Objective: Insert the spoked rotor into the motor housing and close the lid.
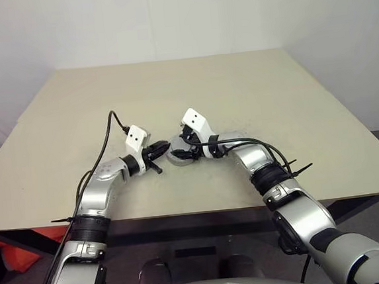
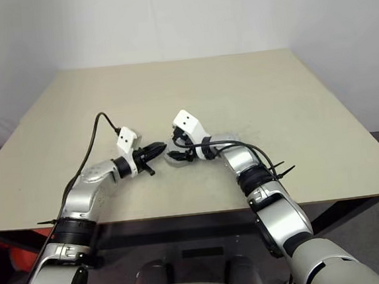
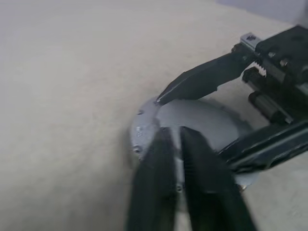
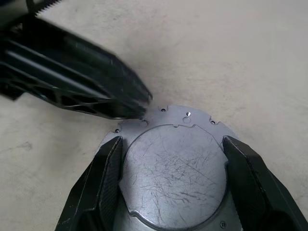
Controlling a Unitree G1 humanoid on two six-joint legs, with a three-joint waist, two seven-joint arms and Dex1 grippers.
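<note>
Both arms reach in toward the middle of the beige bench (image 1: 251,90), the right claw (image 4: 173,159) wrapped around the grey lid (image 4: 175,178) with a finger on each side. The left claw (image 3: 179,139) is pinched closed, tips touching the lid's notched rim. The lid's top is scratched-up with small holes along the edge, near the bench's front.

Near edge of the lid (image 4: 175,178) (beyond the frame), housing beneath unseen

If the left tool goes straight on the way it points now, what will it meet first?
Most likely the lid: the shut left tool points at its notched edge and seems already at it. The right tool holds that lid from both sides.
</note>
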